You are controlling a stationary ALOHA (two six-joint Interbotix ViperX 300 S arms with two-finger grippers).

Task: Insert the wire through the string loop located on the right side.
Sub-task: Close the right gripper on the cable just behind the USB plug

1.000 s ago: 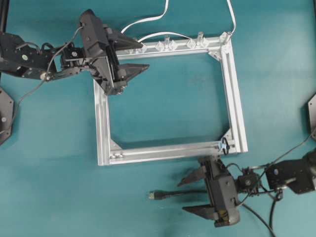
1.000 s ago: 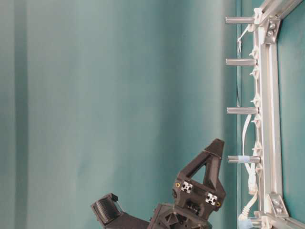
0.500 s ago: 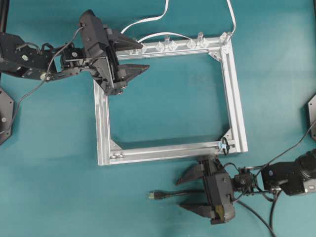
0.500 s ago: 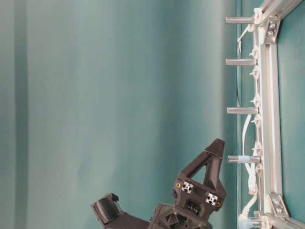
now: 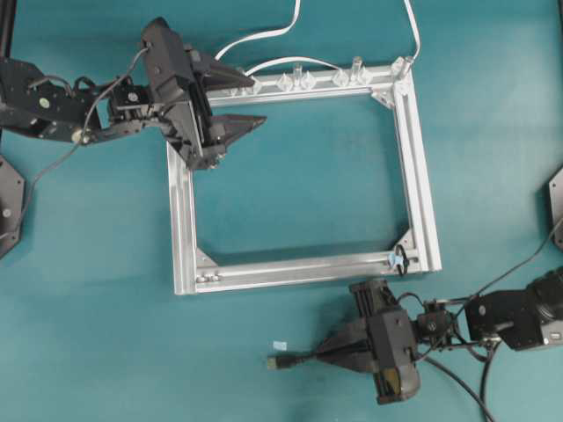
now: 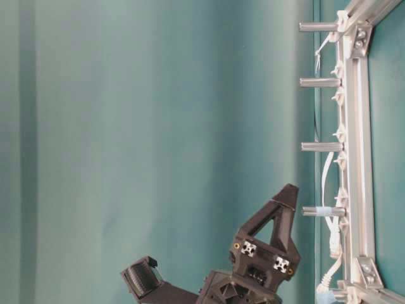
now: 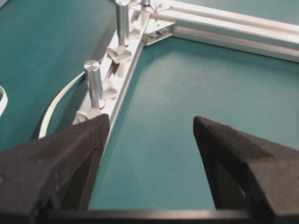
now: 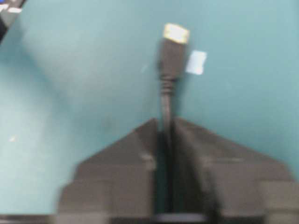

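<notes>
Teal table (image 5: 88,264) underlies right gripper (image 5: 339,348) clamping wire (image 5: 299,360), left gripper (image 5: 242,101) wide.

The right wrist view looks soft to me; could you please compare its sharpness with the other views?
Right wrist view: blurred throughout, though the thin black round wire reads between the closed right gripper. Left wrist view: crisp on the silver aluminium frame. Overhead view: evenly lit and sharp.
</notes>
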